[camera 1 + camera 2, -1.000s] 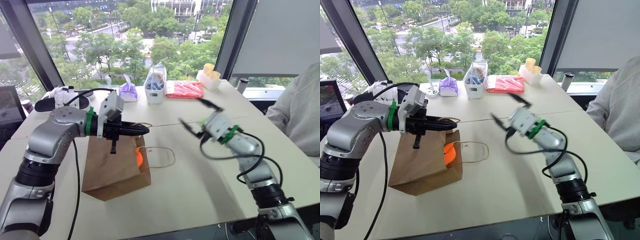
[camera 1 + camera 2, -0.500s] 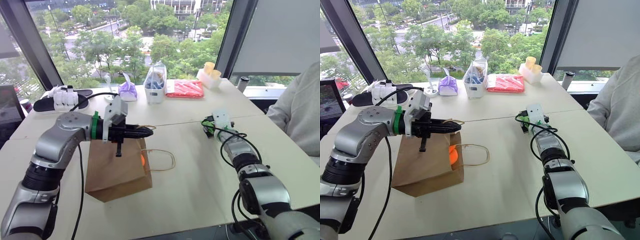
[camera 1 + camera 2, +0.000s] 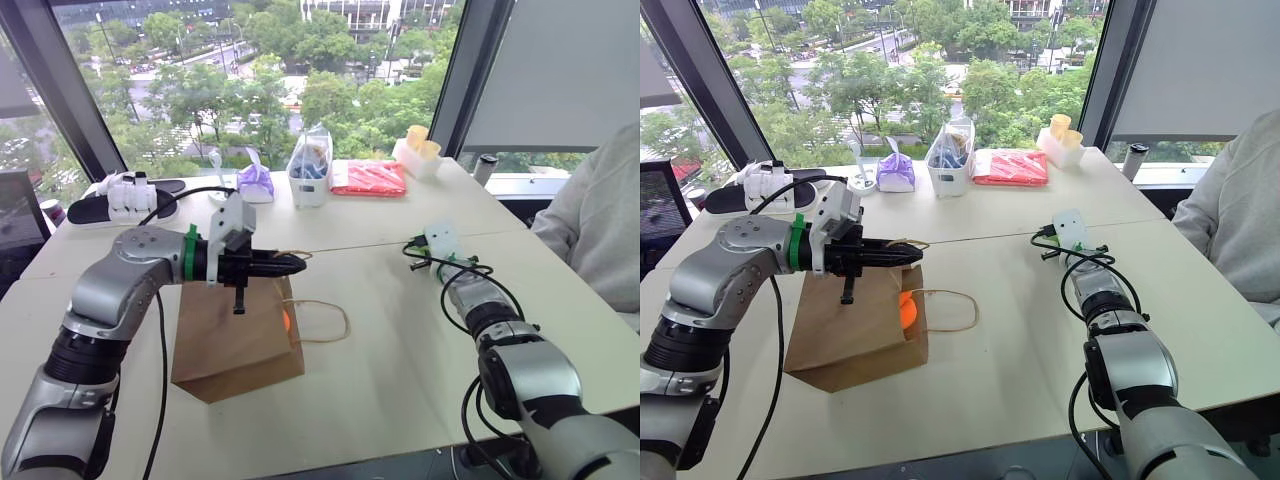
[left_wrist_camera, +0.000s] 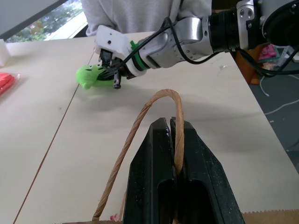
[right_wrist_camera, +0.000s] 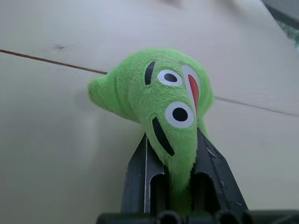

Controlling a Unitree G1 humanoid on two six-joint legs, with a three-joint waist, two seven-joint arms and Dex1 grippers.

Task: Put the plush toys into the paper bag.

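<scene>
Green plush toy (image 5: 166, 112): pinched in right gripper (image 4: 113, 77), right of centre frame. Paper bag (image 3: 235, 335): lower left, its mouth toward the toy; handle (image 4: 154, 116) clamped in left gripper (image 3: 290, 264).

Green plush toy (image 5: 161, 107), orange toy (image 3: 906, 309), brown paper bag (image 3: 855, 335).

Counts, as seen: plush toys x2, 1 orange plush (image 3: 906, 309) in the mouth of the bag, 1 green plush (image 5: 163, 109) in the right gripper. Paper bag (image 3: 232, 340) x1, w/ 2 cord handles. Tools x2: left tool (image 4: 174, 154), right tool (image 4: 114, 77). At the far edge of the desk: purple pouch (image 3: 256, 182) x1, clear bag w/ blue stuff (image 3: 311, 170) x1, red packet (image 3: 369, 178) x1, yellow cups (image 3: 422, 143) x2. Person's sleeve (image 3: 600, 225) x1.
</scene>
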